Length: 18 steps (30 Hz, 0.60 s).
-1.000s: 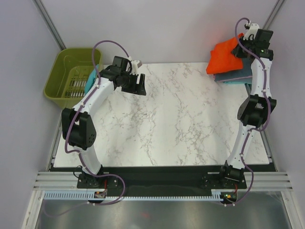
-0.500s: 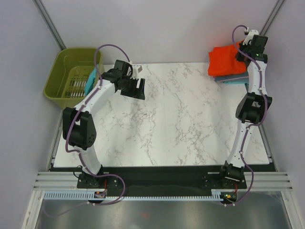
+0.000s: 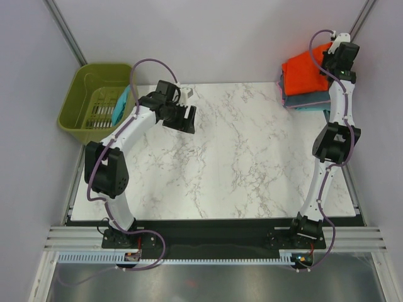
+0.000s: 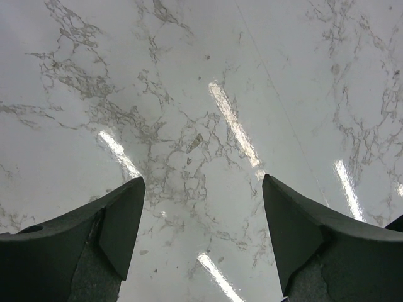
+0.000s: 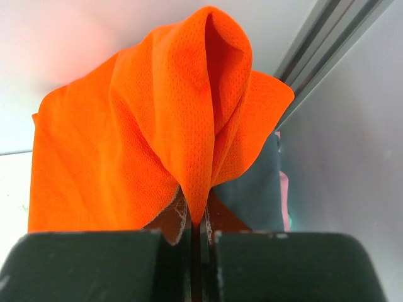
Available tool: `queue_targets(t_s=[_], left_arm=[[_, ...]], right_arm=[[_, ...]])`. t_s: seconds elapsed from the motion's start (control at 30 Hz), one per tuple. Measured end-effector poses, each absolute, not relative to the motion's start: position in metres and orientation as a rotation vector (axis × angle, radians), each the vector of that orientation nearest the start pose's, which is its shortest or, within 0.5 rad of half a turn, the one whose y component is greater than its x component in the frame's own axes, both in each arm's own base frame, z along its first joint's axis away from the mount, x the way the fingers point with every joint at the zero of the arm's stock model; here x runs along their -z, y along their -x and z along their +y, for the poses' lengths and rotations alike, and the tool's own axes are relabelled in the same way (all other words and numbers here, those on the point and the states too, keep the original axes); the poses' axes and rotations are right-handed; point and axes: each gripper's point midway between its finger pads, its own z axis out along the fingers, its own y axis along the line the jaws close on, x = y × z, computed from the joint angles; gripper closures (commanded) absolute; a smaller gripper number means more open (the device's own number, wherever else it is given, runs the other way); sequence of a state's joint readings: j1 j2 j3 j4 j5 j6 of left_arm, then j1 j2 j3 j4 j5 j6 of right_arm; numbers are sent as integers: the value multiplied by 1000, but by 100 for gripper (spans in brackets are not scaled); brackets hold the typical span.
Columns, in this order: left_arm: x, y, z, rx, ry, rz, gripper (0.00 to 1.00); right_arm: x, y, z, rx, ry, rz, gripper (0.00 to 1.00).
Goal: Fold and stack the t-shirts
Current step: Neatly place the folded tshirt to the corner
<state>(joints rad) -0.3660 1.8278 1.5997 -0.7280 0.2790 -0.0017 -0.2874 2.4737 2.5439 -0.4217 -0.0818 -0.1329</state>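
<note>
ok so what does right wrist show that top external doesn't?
Only right wrist: the right jaws shut on a raised fold of the orange-red shirt, and its mesh weave up close.
Only top external: the olive basket with teal cloth in it, the left arm over the marble table, and the shirt pile sitting at the table's far right corner.
Both: the orange-red shirt on top of a slate-blue shirt.

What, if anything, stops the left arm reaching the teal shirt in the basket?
Likely yes. The left gripper is open and empty above the table, and the teal shirt sits at the basket's rim right beside that arm, nothing over it.
</note>
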Motion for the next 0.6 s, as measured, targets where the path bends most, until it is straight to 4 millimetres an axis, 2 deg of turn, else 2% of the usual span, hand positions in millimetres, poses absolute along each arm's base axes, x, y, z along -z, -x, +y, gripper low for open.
queue_targets(t_s=[0.1, 0.13, 0.2, 0.23, 0.27, 0.33, 0.47, 0.57, 0.6], left_arm=[[-148, -398, -206, 498, -579, 2482, 17], [-148, -398, -206, 494, -580, 2484, 17], [-145, -398, -207, 489, -583, 2488, 16], [-145, -398, -207, 485, -585, 2490, 16], [-144, -397, -208, 484, -587, 2491, 16], [-144, -397, -209, 483, -591, 2491, 16], [-145, -396, -211, 488, -596, 2488, 16], [-147, -397, -212, 490, -599, 2482, 17], [-149, -398, -212, 487, -599, 2477, 18]], right_arm=[[-230, -661, -190, 215, -99, 1920, 100], [-230, -661, -192, 221, -103, 1921, 96], [-230, -660, -194, 226, -112, 1921, 55], [-230, -660, -195, 230, -116, 1920, 27], [-232, -660, -198, 239, -118, 1915, 16], [-234, -660, -202, 262, -119, 1905, 2], [-244, -653, -213, 326, -160, 1897, 2], [-275, -639, -213, 360, -170, 1868, 2], [-292, -630, -210, 361, -168, 1852, 2]])
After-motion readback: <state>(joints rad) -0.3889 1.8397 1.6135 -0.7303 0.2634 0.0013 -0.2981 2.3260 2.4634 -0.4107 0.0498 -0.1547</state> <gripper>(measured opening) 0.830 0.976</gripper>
